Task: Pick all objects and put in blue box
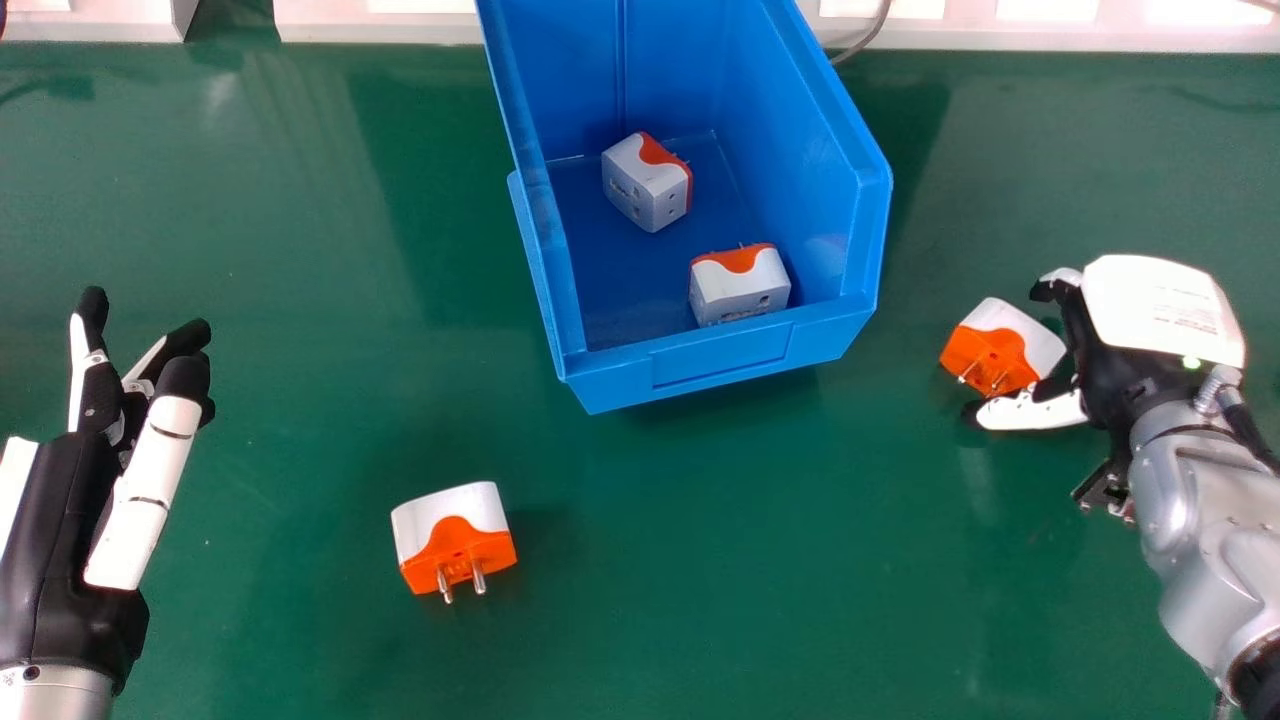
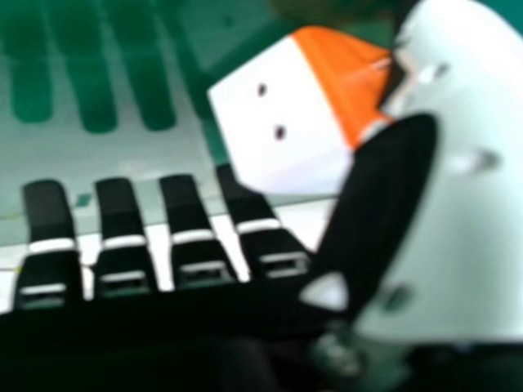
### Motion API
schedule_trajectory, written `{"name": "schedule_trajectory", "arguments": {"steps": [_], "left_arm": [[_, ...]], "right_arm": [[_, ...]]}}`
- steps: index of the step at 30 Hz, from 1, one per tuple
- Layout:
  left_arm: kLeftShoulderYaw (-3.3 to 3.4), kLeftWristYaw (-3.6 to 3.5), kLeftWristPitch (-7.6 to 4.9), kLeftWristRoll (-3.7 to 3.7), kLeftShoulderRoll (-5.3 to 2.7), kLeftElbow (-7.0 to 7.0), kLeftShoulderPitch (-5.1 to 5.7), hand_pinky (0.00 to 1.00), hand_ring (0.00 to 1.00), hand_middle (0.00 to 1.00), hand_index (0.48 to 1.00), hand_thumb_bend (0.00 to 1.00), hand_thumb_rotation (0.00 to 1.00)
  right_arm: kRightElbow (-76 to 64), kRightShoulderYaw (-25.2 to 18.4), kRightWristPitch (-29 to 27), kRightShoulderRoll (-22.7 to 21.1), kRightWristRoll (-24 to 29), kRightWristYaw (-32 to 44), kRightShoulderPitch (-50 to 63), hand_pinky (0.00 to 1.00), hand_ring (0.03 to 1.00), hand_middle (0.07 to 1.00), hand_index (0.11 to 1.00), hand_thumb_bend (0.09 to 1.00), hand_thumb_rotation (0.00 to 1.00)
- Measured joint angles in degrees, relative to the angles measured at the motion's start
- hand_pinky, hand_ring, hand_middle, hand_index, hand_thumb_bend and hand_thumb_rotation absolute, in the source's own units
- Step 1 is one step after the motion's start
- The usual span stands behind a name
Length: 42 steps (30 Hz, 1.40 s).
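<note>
Head view, blue box: the open-topped blue plastic box [image 1: 722, 362] held a boxy white-and-orange plug adapter [image 1: 640, 185] farther in and a similar plug adapter [image 1: 742, 288] by its front wall.
Head view, green table: on the smooth green tabletop [image 1: 700, 560], a loose white-and-orange adapter [image 1: 455, 540] lay between my left hand [image 1: 62, 540], fingers relaxed, and the box.
Head view, target adapter: the blocky white-and-orange adapter [image 1: 1003, 345] sat right of the box, beside my right hand [image 1: 1120, 365], metal prongs [image 1: 967, 371] exposed.
Right hand view, my grip: my fingers were nearly straight, the target in the gap before my thumb [image 2: 482, 245]; I could not tell how firmly they touched.
Right hand view, handling: I judged it light, stiff and slightly slippery, best pinched across its flat white sides, clear of the prongs.
</note>
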Motion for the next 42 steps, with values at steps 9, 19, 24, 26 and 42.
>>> {"name": "schedule_trajectory", "arguments": {"steps": [9,19,24,26,42], "left_arm": [[-0.25,0.7,0.1,0.49,-0.04,-0.64,0.06,0.89,0.92,0.92,0.919,0.61,0.84],[-0.5,0.83,0.06,0.54,-0.06,-0.67,0.03,0.89,0.92,0.92,0.912,0.62,0.84],[-0.54,0.97,0.06,0.51,-0.11,-0.7,-0.08,0.88,0.92,0.91,0.907,0.61,0.84],[-0.55,1.08,0.06,0.52,-0.11,-0.72,-0.07,0.88,0.92,0.91,0.909,0.61,0.84],[-0.52,0.79,-0.03,0.45,-0.1,-0.72,-0.03,0.88,0.92,0.92,0.915,0.6,0.85]], "right_arm": [[-0.2,1.5,0.9,0.7,0.0,2.1,-1.7,0.74,0.824,0.848,0.81,0.5,0.52],[-0.5,3.0,0.8,2.6,0.4,4.2,-3.4,0.69,0.774,0.811,0.779,0.474,0.51],[3.8,2.5,-0.9,3.9,2.2,1.3,-5.5,0.46,0.549,0.609,0.624,0.327,0.38],[5.3,1.0,-2.0,4.3,4.4,-0.4,-6.1,0.39,0.505,0.579,0.602,0.296,0.3],[9.5,-5.7,-8.0,6.3,15.2,-8.3,-5.4,0.26,0.344,0.437,0.486,0.486,0.13]]}}
